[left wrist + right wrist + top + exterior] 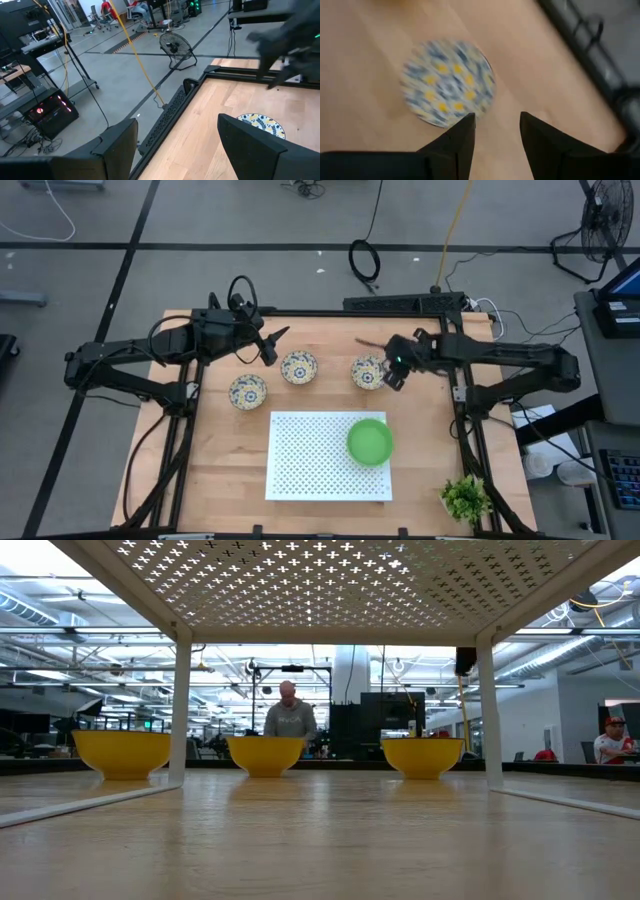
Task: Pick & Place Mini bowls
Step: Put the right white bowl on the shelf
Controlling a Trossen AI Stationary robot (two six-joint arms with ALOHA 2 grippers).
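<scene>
Three white bowls with blue-and-yellow flowers stand rim up on the wooden table: left (248, 391), middle (298, 367) and right (368, 371). In the low view their outsides look yellow (266, 754). A bright green bowl (370, 441) sits on the white perforated rack (300, 465); whether more are nested in it I cannot tell. My right gripper (393, 376) (497, 125) is open, just right of the right patterned bowl (447, 82) and above it. My left gripper (272, 345) (177, 142) is open, off the table and far-left of the middle bowl. One patterned bowl (260, 124) shows past its finger.
A small green plant (466, 498) stands at the table's near right corner. A black power strip (400, 303) lies along the far edge. The rack stands on legs (182, 710) over the near middle. People show in the room behind (290, 715).
</scene>
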